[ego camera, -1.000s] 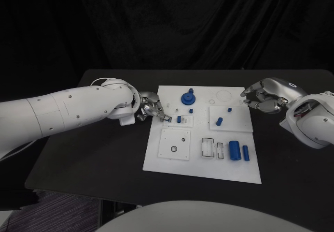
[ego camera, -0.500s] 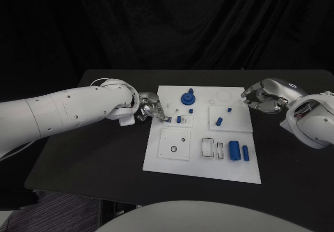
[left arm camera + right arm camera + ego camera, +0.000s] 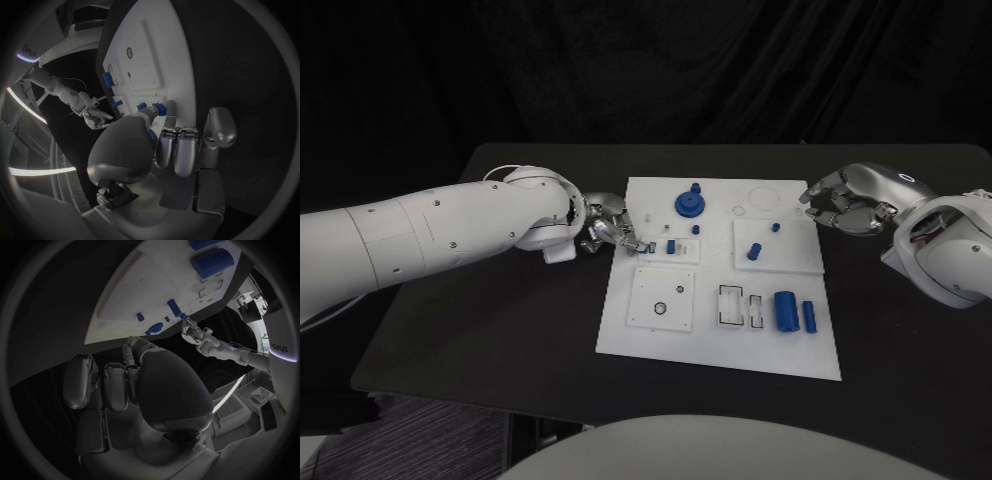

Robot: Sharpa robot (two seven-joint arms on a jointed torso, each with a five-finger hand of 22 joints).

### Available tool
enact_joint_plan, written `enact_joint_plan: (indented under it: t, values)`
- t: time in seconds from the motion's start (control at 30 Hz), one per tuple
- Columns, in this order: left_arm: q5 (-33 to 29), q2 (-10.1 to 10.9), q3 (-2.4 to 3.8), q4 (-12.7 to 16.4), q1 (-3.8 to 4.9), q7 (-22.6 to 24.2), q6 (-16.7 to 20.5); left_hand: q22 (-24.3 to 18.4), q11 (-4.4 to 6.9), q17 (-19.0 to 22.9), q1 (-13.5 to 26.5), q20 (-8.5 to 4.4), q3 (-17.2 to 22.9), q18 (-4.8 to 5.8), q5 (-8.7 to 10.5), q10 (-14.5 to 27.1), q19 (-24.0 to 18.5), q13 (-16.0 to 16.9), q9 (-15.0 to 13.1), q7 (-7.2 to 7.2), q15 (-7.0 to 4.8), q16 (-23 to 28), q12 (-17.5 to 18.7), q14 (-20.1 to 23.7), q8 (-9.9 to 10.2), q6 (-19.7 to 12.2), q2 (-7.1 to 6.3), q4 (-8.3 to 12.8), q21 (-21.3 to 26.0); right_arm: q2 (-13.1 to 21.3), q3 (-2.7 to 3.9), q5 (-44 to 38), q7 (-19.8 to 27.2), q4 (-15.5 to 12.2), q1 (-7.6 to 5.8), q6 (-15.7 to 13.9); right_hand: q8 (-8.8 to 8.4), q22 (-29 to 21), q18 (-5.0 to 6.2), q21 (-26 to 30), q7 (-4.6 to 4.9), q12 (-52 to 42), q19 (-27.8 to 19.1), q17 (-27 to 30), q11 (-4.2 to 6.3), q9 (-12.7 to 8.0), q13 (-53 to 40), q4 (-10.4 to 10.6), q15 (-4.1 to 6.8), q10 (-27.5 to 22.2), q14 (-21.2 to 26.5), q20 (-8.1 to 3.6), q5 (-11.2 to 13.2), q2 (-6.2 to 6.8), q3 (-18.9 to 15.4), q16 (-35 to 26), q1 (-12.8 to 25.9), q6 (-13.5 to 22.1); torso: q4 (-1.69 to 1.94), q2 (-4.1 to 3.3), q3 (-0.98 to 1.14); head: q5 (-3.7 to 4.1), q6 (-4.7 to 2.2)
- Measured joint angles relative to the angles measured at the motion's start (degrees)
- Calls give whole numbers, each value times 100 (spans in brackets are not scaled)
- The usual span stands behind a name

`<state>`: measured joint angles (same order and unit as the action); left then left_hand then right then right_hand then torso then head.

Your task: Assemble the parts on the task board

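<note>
**Hands flank the task board, parts spread across it**

Lying in the middle of the black surface (image 3: 502,330), the white task board (image 3: 718,350) carries its blue parts in several spots. At the far middle stands a round blue knob part (image 3: 689,204). Just nearer are two small blue parts (image 3: 672,246), a peg on the board and a block on the left inset panel. On the right inset panel sit a tilted blue peg (image 3: 754,251) and a tiny blue piece (image 3: 776,227). Toward the near right lie two blue cylinders side by side, a thick cylinder (image 3: 788,310) and a thin cylinder (image 3: 809,316) to its right. In all, there are nine blue parts I can count in the head view. A small dark ring (image 3: 662,307) lies on the near left panel, next to two rectangular slots (image 3: 733,305).

The left robot hand (image 3: 610,228) reaches in at the board's left edge, its fingertips over the board beside the small block. Whether it pinches a part or only touches the board, I cannot tell; the left wrist view shows a finger reaching toward the blue parts there.

The right robot hand (image 3: 848,205) hovers at the board's far right corner, fingers curled inward, clenched on nothing visible. Nothing lies between it and the board.
</note>
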<state>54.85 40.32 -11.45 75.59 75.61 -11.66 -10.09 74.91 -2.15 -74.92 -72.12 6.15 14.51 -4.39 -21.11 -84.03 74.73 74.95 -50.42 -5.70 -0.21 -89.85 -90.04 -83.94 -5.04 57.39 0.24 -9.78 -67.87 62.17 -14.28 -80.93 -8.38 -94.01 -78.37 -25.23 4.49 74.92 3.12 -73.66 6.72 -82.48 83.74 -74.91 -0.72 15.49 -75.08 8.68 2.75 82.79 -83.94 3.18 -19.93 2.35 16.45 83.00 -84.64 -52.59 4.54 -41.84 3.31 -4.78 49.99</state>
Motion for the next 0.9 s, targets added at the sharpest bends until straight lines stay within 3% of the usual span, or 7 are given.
enact_joint_plan:
  t: [0.3,0.37,0.53,0.57,0.7,0.83,0.9]
  values:
    - [13,69,-17,52,-25,81,126,0,81,0,37,-51,-33,-3,88,-2,-52,0,506,78,-51,0,0,-11,-153,139,-37,35,96,2,0,1,-22,0,0,26,0,0,0,0,0,21,0,0,0,0,0,-16,0,0,0,0,0,0,16,0,0,0,0,0,1,2,0]
    - [17,88,-22,69,-30,105,166,0,81,0,37,-71,-47,-91,88,-2,-71,0,520,78,-51,0,0,-11,-173,139,-37,48,135,3,0,1,-26,0,0,32,0,0,0,0,0,21,0,0,0,0,0,-16,0,0,0,0,0,0,16,0,0,0,0,-1,1,6,0]
    - [31,141,-33,112,-38,150,260,0,93,0,38,-102,-63,-91,121,11,-127,0,977,88,-71,0,67,9,-241,171,-37,65,231,5,0,2,-35,0,0,45,0,0,0,0,0,20,0,0,0,0,0,-16,0,0,0,0,0,0,16,0,0,0,1,-1,1,14,0]
    - [34,156,-34,126,-40,163,281,0,97,0,72,-102,129,-91,125,14,-142,0,992,84,-82,0,69,-2,-251,174,-71,258,255,6,0,2,-37,0,0,48,0,0,0,0,-12,20,0,0,0,0,0,-30,0,0,0,0,0,0,30,0,0,-12,1,-1,1,14,0]
    - [45,200,-37,174,-42,193,354,0,97,0,92,-105,252,-90,139,14,-171,-1,998,97,-92,0,91,-12,-278,201,-91,413,279,7,0,2,-46,-2,0,58,0,0,0,0,-21,16,0,0,0,0,0,-39,0,0,0,0,0,0,39,0,0,-21,3,-1,1,14,0]
    - [-17,251,-41,229,-44,197,413,0,117,0,106,-121,283,-90,156,-7,-208,-1,1382,86,-92,0,183,-12,-317,209,-105,475,318,7,0,2,-52,-2,0,67,0,0,0,0,-21,14,0,0,0,0,0,-39,0,0,0,0,0,0,39,0,0,-21,3,-2,1,21,0]
    - [-123,275,-42,251,-46,188,431,0,117,0,124,-100,529,-90,194,-7,-227,-1,1479,76,-92,0,205,-12,-345,202,-123,721,355,7,0,2,-56,-2,0,73,0,0,0,0,-21,11,0,0,0,0,0,-39,2,0,-2,0,0,0,39,-14,0,-21,3,-2,1,21,0]
